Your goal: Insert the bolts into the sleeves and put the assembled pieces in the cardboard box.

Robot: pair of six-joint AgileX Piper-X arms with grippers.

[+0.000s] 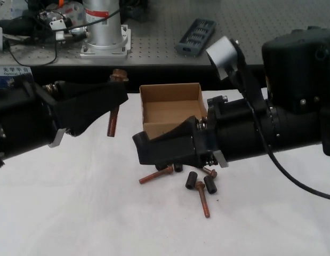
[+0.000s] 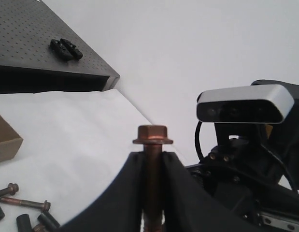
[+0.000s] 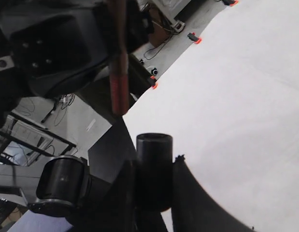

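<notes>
- White sheet covers the bench beneath me.
- Loose bolts and loose sleeves lie partly hidden under my right gripper, which clamps a black sleeve.
- My left gripper pinches a copper bolt, head up.
- Cardboard box sits behind, front corner covered.
- Far label: print illegible.

Brown cardboard box: rear centre of white cloth sheet. Loose copper-coloured metal bolts, black cylindrical sleeves: just before box. Left gripper with upright bolt: left of box. Right gripper with held sleeve: above them

A white sheet lies before a perforated grey board bearing a metal post.
</notes>
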